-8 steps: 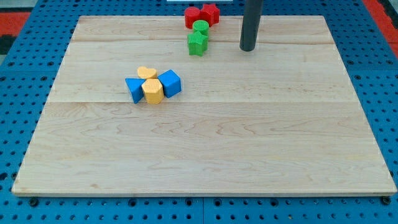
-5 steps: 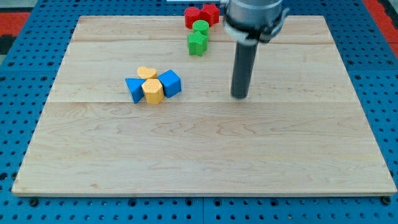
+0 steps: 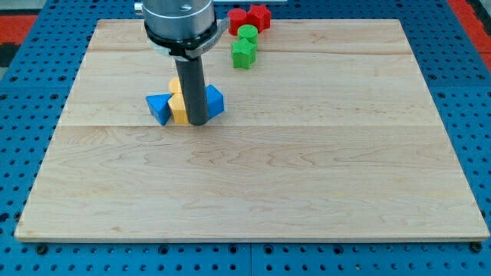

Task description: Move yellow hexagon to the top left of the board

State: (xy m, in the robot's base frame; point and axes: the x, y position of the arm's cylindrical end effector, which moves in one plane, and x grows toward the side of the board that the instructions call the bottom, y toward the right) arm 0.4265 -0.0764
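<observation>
No jaws on this rig, so nothing to spread or pinch: arm ends in a plain dark rod w/ my tip (image 3: 197, 123) down on the wooden board (image 3: 253, 184), holding nothing. Tip sits at the view's bottom right edge of the yellow hexagon (image 3: 179, 111), right up against it as far as I can tell; actual contact can't be confirmed since the rod covers that side of the block. Hexagon is in the board's left half, a bit above mid-height, well short of the top left corner. Rod hides much of the hexagon and most of a second yellow block (image 3: 175, 86) just behind it twd the view's top; shape of that one can't be made out, only a sliver shows. Blue block (image 3: 159, 106), wedge/triangle-like, touches the hexagon's left side. Blue cube (image 3: 214, 100) is just right of the rod, close beside the tip, partly covered by it. Up near the board's top edge, well apart from this cluster: green block (image 3: 243, 53) w/ a notched, star-ish outline, a rounder green block (image 3: 247, 33) touching it from behind, and two red blocks (image 3: 248, 18) side by side at the very top, one star-like, other's shape unclear. Board lies on a blue pegboard table (image 3: 31, 100).
</observation>
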